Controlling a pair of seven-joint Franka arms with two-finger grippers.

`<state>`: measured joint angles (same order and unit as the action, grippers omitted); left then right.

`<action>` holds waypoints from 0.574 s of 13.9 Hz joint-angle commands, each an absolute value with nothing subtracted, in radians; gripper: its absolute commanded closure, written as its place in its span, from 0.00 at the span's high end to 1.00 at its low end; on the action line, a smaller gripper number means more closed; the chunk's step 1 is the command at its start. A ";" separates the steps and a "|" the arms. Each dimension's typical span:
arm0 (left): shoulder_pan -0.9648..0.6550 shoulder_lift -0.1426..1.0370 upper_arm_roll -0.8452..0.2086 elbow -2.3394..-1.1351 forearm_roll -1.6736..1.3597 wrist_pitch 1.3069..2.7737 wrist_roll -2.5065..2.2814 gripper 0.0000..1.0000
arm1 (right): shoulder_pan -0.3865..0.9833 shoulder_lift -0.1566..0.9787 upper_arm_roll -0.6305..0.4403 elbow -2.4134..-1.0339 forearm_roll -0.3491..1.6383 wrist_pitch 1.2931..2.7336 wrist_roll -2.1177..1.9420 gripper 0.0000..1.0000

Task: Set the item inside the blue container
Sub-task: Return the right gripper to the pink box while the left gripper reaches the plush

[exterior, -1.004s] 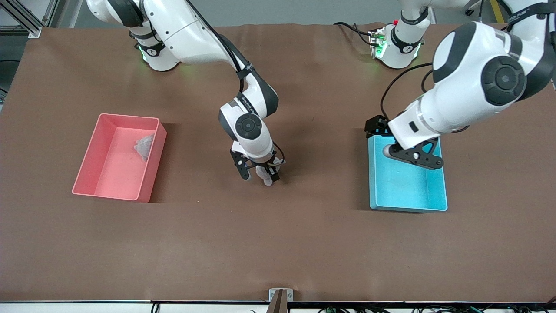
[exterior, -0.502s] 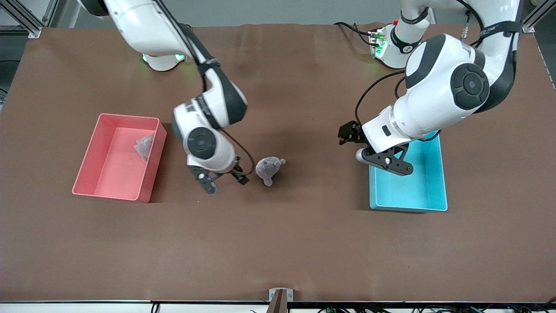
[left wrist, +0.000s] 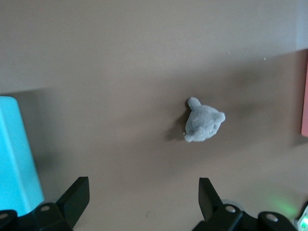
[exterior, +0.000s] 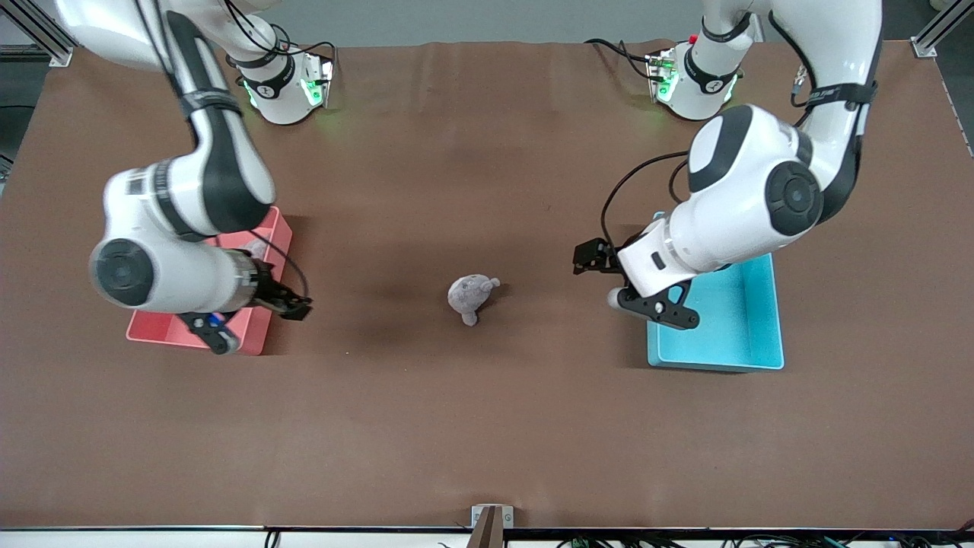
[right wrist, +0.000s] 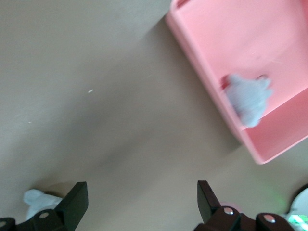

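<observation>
The item, a small grey plush toy (exterior: pixel 472 296), lies on the brown table midway between the two bins, and nothing touches it. It also shows in the left wrist view as a plush toy (left wrist: pixel 204 124). The blue container (exterior: pixel 723 335) stands toward the left arm's end of the table, and its wall (left wrist: pixel 14 163) edges the left wrist view. My left gripper (exterior: pixel 647 301) hangs open over the container's rim on the side facing the toy, with nothing between its fingers (left wrist: pixel 77 197). My right gripper (exterior: pixel 255 322) is open and empty over the pink bin's edge.
The pink bin (exterior: pixel 275 228) stands toward the right arm's end of the table, largely covered by the right arm. Inside the pink bin (right wrist: pixel 226 43) lies another grey plush toy (right wrist: pixel 248 98). Bare brown table surrounds the item.
The right gripper left the plush toy on the table and swung away to the pink bin. The left gripper moved from over the blue container's inside to its rim, toward the toy.
</observation>
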<state>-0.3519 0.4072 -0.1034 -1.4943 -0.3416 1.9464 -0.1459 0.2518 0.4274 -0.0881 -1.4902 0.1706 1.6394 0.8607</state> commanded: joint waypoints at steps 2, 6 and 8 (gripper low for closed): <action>-0.481 0.489 -0.097 -1.482 -0.348 2.092 -0.403 1.00 | 0.117 0.379 -0.067 -1.548 0.178 1.588 0.748 1.00; -0.580 0.581 -0.094 -1.482 -0.279 2.233 -0.555 1.00 | 0.034 0.264 -0.067 -1.791 0.179 1.714 0.738 0.98; -0.629 0.621 -0.094 -1.482 -0.235 2.308 -0.626 1.00 | 0.022 0.165 -0.069 -2.010 0.179 1.891 0.738 0.98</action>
<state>-0.5910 0.5882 -0.1025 -1.4958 -0.2779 2.2550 -0.5632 0.0352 0.3250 -0.0875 -1.7464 0.1710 1.7438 0.7387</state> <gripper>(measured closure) 0.000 0.018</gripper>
